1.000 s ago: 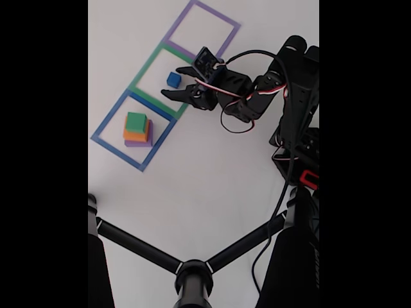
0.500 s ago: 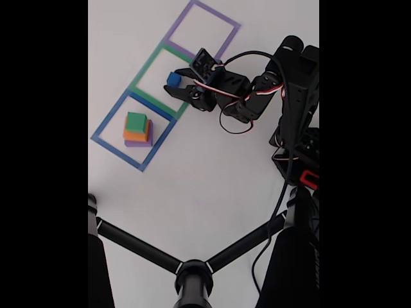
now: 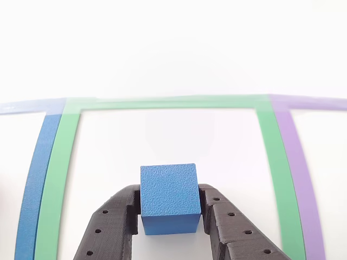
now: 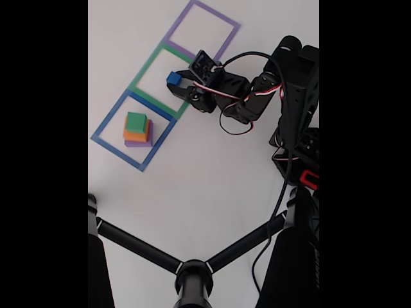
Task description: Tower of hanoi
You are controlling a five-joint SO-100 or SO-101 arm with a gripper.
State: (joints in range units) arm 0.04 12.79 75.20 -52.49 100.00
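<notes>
A small blue cube (image 3: 168, 198) sits between my two black fingers (image 3: 116, 225), which press against its left and right sides, inside the green square outline (image 3: 65, 162). In the fixed view my gripper (image 4: 176, 82) is shut on the blue cube (image 4: 173, 78) within the green outline (image 4: 146, 67). A stack with a purple block (image 4: 148, 136) at the bottom, an orange block (image 4: 132, 136) on it and a green block (image 4: 135, 122) on top stands in the blue outline (image 4: 103, 128).
A purple square outline (image 4: 221, 42) lies beyond the green one, with nothing in it. The black arm and its cables (image 4: 257, 96) reach in from the right. A black tripod's legs (image 4: 192, 269) cross the bottom of the fixed view.
The open gripper moved left around the blue cube and shut on it. The three-block stack has not moved.
</notes>
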